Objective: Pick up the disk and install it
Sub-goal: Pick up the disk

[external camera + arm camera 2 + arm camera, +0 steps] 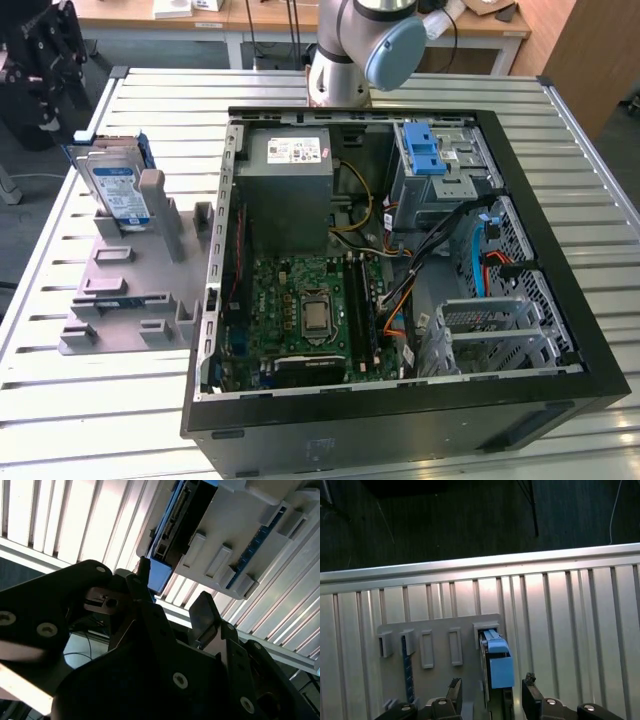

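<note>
The disk [115,185] stands on edge in a slot of the grey holder [140,290] on the exterior view's left, its white-and-blue label facing out. My black gripper [50,100] hangs above and beyond it, near the table's far left corner. In the first wrist view the disk's blue end bracket [499,662] lies between the two fingers of the gripper [492,686], which is open and not touching it. The second wrist view shows the disk [187,520] edge-on in the holder [235,530], beyond the spread gripper [172,587].
An open computer case [560,250] fills the middle of the slatted metal table [600,130]. Inside are a grey power-supply box [290,165], a motherboard [310,310] and a grey drive cage with a blue latch [430,155]. The arm's base [345,70] stands behind the case.
</note>
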{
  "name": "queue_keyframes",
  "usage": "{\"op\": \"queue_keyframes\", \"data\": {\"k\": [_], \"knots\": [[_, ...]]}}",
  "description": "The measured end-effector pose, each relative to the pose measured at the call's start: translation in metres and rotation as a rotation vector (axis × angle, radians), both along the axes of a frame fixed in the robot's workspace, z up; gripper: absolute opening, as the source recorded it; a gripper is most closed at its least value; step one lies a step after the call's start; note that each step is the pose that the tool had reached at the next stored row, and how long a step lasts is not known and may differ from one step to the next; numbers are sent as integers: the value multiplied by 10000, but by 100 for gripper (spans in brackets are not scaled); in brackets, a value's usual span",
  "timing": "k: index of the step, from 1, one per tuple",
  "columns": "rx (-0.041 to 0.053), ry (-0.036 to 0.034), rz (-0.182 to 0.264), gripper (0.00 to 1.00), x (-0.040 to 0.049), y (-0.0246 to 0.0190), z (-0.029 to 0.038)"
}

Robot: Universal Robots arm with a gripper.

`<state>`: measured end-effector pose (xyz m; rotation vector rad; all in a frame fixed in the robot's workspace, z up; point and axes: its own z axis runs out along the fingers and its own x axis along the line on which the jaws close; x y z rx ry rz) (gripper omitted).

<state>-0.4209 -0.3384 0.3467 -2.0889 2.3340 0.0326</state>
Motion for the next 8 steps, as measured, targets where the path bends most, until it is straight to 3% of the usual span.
{"op": "queue_keyframes", "data": {"k": [3,6,8], "knots": [[15,-7,104,59,-4,0,-50],[108,-11,203,59,-16,1,-91],[113,-11,456,59,-17,0,-115]]}}
